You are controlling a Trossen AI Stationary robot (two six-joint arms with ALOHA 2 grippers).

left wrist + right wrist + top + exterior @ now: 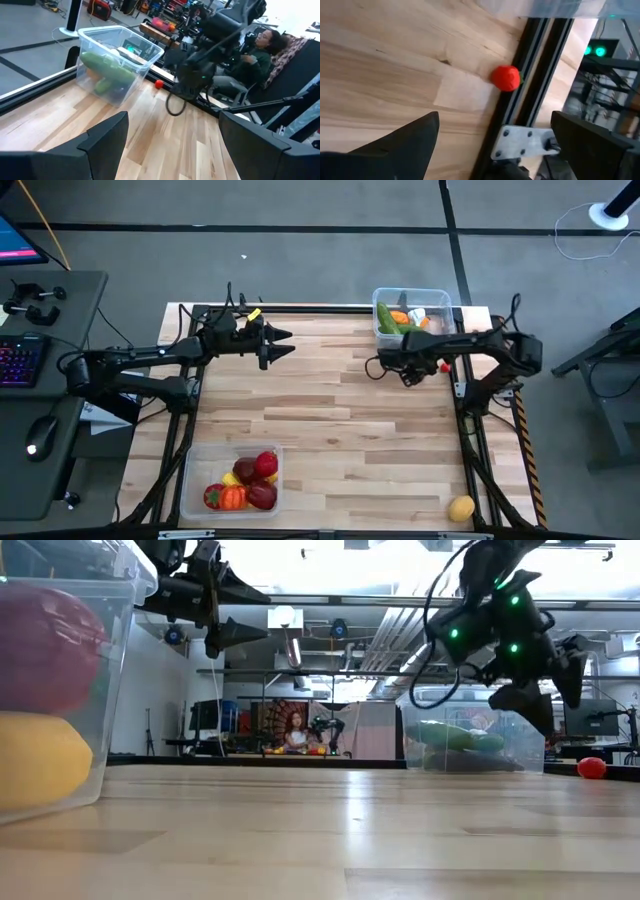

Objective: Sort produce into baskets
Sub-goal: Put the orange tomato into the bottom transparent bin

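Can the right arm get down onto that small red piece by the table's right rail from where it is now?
Probably yes: the right gripper hangs open above the small red piece, nothing between them, though the rail beside it may crowd one finger.

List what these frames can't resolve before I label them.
- Far basket contents: cucumber is clear, small pieces beside it blur together in every view but the high one.
- Near basket: cut off by the low view's left edge.
- Small red piece: type too small to tell.
- Right gripper: fingers foreshortened in the high view.
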